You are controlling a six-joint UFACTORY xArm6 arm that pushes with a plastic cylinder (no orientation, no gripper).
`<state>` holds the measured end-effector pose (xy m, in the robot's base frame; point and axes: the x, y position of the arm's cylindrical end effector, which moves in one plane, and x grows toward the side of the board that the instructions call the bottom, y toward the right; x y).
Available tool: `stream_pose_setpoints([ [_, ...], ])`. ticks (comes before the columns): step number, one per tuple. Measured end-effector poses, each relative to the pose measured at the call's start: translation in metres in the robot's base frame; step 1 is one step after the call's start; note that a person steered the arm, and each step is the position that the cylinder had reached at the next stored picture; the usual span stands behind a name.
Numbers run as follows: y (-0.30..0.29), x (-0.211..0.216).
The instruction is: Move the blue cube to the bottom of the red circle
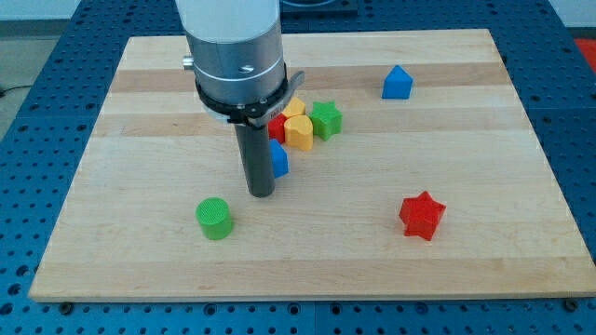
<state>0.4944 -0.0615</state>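
My tip (262, 193) is sitting on the wooden board (140, 251), left of centre. No jaws on this rig, just a plain rod, so there's nothing to report as apart, together or clamped. The arm body is covering the upper middle of the board from the view's top.

The blue cube (279, 158) is showing only as a sliver at the rod's right edge; the rod is hiding most of it. It's looking like contact between rod and cube, but I can't confirm that from this angle. The tip is sitting at the cube's lower left.

The red circle (277, 127) is also mostly hidden, peeking out just above the blue cube, toward the view's top. The two are reading as very close, possibly touching; can't tell which. So the cube is lying directly below the red circle in the view.

Right of the red circle: two yellow blocks (297, 127), one behind the other, shapes unclear, packed against a green star (326, 119).

Further out: a blue block with a peaked top (397, 83) near the view's top right, a red star (421, 215) at lower right, and a green cylinder (214, 218) at lower left, just below and left of my tip, apart from it.
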Motion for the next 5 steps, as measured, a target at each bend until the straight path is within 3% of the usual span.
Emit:
stream_pose_setpoints([
  [3, -0.006, -0.041],
  [5, -0.060, -0.064],
])
